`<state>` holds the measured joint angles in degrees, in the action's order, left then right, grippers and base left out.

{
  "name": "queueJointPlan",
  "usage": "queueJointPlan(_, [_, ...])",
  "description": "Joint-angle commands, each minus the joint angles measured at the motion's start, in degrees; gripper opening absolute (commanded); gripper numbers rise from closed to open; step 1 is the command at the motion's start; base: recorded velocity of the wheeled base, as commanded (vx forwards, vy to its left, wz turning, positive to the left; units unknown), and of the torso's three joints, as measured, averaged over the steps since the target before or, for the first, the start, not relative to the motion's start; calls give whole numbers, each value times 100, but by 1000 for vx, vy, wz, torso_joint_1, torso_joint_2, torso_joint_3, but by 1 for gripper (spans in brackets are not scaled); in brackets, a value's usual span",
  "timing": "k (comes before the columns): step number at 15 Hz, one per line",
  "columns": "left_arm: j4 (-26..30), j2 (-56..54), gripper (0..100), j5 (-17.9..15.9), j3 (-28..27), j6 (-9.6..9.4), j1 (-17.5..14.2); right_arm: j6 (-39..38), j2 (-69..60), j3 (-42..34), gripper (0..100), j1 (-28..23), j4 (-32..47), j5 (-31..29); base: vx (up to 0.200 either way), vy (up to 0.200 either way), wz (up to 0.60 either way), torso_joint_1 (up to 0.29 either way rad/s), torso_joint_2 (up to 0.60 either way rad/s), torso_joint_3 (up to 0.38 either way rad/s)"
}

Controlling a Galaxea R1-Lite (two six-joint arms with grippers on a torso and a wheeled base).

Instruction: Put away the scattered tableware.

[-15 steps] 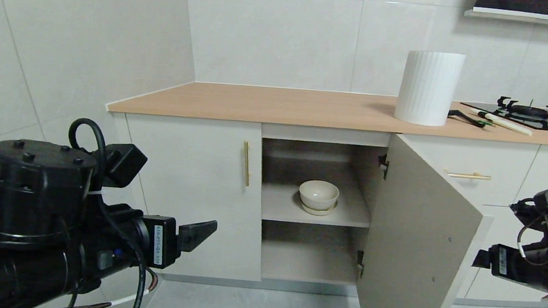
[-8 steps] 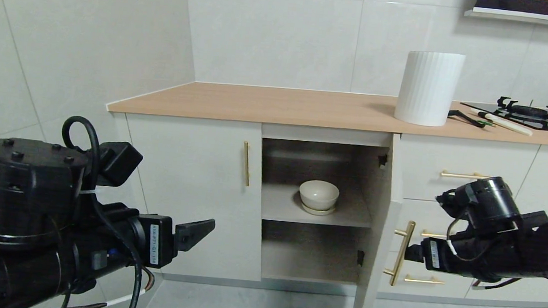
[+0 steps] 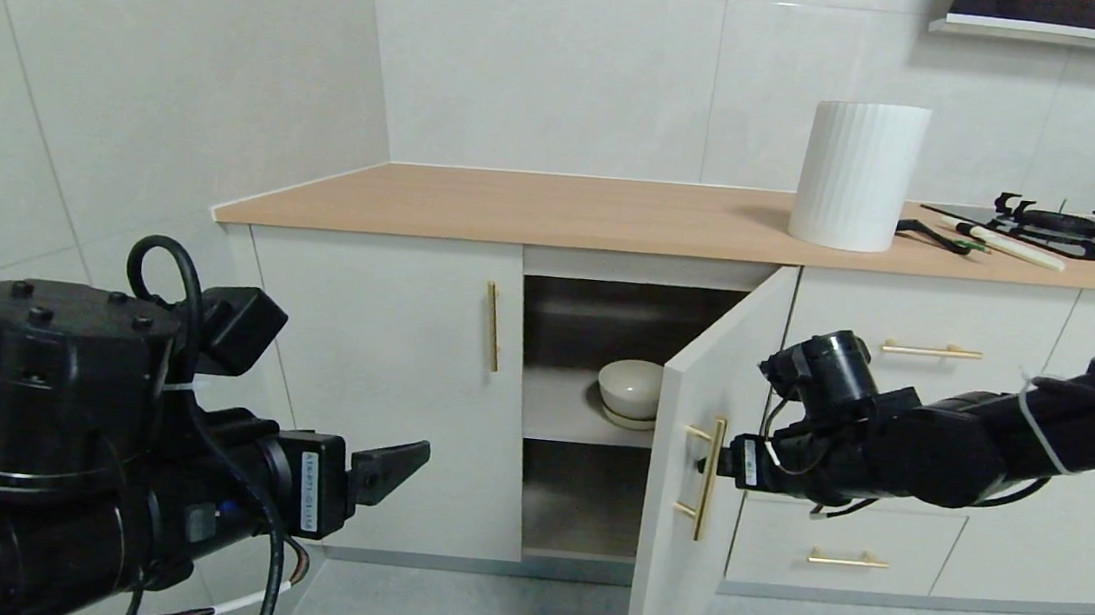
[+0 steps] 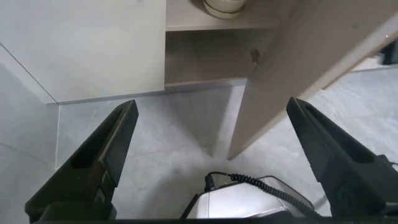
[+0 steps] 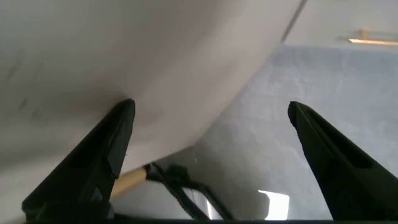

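Half behind the door (image 3: pixel 679 561) sits the bowl (image 3: pixel 629 384); left hand (image 4: pixel 211 104) and right hand (image 5: pixel 210 107) agape.

Cream bowl (image 3: pixel 631 386), grey cabinet door (image 3: pixel 674 561), gold handle (image 3: pixel 710 479), ribbed white canister (image 3: pixel 859 175)

1 cream bowl (image 3: pixel 633 386) stands upright, mouth up, inside the open cabinet (image 3: pixel 606 323), on its middle shelf (image 3: pixel 558 411). It sits on 1 shallow plate (image 3: pixel 619 420) of the same pale colour, whose rim shows just under the bowl's base. Both are toward the right side of the cabinet's opening. The cabinet's partly open door (image 3: pixel 676 591) hides their right edge, and the rest of each is in plain sight.
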<state>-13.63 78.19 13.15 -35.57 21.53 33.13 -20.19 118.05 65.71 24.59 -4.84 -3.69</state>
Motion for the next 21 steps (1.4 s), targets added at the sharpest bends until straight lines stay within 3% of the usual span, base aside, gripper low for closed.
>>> queueJointPlan(1, [-8,12,100,12,-2,0,0,-99,491,258,100,28,-35,9,0,0,0,0,0,0])
queueJointPlan(10, [1,74,100,21,6,-8,0,-328,965,408,100,28,-870,0,0,0,0,0,0,0])
queueJointPlan(13, [9,38,100,21,86,-210,0,-627,1150,619,100,90,-870,0,0,0,0,0,0,0])
queueJointPlan(21, [-8,47,100,29,94,-210,0,-1242,1255,856,100,257,-984,0,175,0,0,3,-1,3])
